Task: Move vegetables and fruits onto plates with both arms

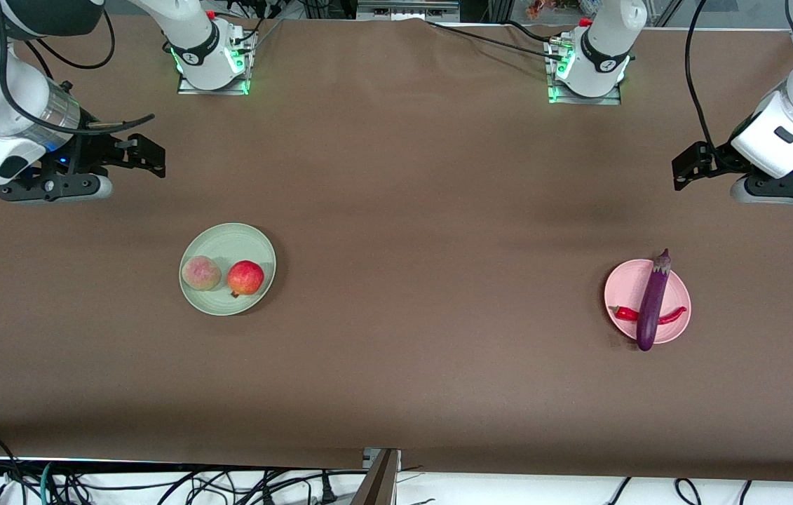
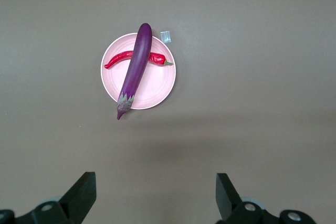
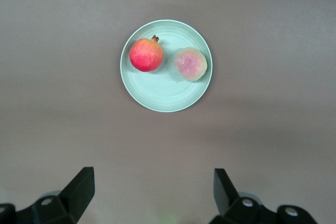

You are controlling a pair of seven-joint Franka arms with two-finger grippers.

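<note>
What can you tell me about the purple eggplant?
The eggplant is long, thin, smooth and shiny purple, with a duller purplish cap at one end. It lies across the pink plate on top of the red chili, crossing it. Both ends stick out past the plate's rim, the cap end farther from the front camera. Nothing grips it.

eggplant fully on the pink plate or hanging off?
Hanging off. The eggplant lies across the pink plate on top of the chili, and both its ends stick out past the rim, as the left wrist view also shows.
</note>
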